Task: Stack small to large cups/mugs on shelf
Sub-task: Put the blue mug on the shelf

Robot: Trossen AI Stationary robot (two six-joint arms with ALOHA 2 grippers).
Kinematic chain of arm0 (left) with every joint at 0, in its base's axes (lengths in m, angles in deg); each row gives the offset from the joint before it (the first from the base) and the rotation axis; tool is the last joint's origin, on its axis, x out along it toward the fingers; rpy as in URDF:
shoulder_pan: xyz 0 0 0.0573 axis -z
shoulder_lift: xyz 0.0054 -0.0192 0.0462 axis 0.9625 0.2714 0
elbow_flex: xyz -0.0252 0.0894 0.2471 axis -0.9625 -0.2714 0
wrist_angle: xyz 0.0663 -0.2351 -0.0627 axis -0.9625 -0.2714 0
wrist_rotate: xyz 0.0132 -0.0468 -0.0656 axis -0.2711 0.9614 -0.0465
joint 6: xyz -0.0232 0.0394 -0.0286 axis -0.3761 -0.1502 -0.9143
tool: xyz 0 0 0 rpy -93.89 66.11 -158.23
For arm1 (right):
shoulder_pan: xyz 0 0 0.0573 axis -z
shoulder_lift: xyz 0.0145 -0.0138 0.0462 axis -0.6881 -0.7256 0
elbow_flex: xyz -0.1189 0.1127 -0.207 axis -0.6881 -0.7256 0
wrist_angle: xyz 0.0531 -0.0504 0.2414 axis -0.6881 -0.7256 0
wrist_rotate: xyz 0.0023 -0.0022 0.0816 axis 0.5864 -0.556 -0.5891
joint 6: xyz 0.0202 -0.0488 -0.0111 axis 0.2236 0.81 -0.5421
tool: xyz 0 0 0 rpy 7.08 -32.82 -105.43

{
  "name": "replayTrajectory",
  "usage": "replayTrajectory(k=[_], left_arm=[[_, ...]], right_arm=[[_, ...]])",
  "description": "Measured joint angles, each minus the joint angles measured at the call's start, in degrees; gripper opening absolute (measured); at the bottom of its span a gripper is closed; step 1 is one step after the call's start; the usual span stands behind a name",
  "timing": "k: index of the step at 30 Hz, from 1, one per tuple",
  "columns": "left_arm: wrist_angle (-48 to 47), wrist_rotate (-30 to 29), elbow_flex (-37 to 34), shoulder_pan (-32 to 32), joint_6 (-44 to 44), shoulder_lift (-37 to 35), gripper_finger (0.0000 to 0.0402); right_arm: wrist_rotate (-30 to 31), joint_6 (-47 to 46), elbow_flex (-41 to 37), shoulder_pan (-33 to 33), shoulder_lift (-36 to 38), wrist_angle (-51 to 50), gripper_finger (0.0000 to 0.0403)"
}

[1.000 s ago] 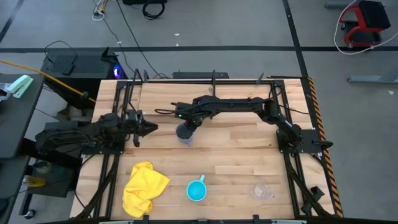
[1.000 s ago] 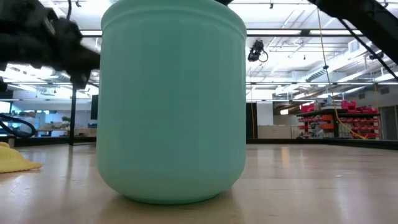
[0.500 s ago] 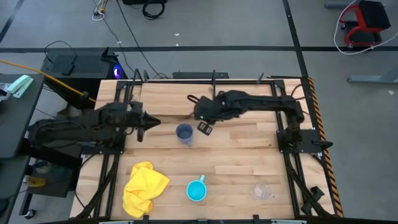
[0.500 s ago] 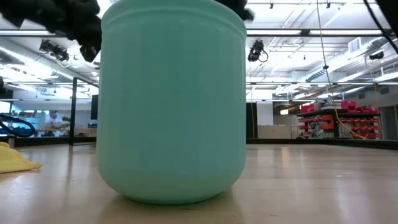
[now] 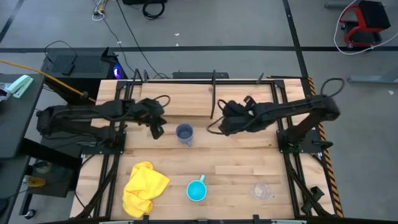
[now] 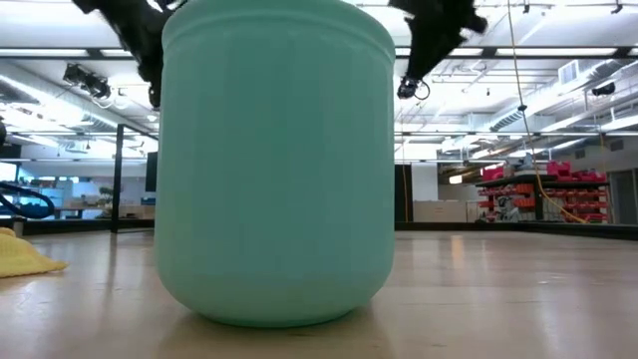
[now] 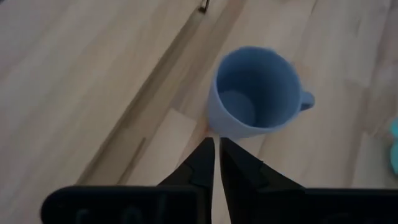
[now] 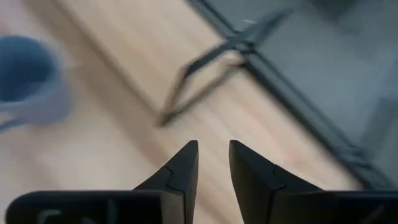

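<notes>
Your left gripper [image 7: 216, 163] hangs closed beside the blue mug [image 5: 183, 132] — open it to grasp. Right gripper [image 8: 212, 163], slightly parted, moves near the shelf [image 5: 180, 99].

The wooden table [image 5: 249, 162] carried everything. Along its far edge stood the shelf [image 5: 177, 102], a narrow plank of the same light wood on thin black posts, with nothing visible on top of it. Just in front of the shelf, near the middle of the table, the grey-blue mug [image 5: 183, 132] stood upright and empty. Toward the near edge, the yellow cloth [image 5: 144, 188] lay crumpled on the left, the cyan mug [image 5: 196, 190] stood near the middle, and the clear cup [image 5: 262, 190] sat to the right, all well apart.
</notes>
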Motion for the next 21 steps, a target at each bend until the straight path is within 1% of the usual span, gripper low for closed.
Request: replayTrajectory(k=[4, 7, 14, 21], left_arm=[[-0.4, 1.48, 2.56, 0.0, -0.13, 5.11, 0.0047], [-0.25, 2.25, 5.06, 0.0, -1.64, 8.7, 0.0061], [-2.77, 2.36, 11.09, 0.0, -6.24, 17.08, 0.0094], [-3.91, 2.71, 13.73, 0.0, -8.5, 25.11, 0.0114]], right_arm=[[-8.52, 9.3, -11.89, 0.05, 7.78, 16.18, 0.0096], [-10.98, 12.4, -18.16, 0.11, 12.73, 23.06, 0.0096], [-12.45, 8.68, -26.53, -0.5, 19.51, 24.14, 0.0095], [-15.45, 6.46, -30.97, -1.58, 20.85, 23.92, 0.0095]])
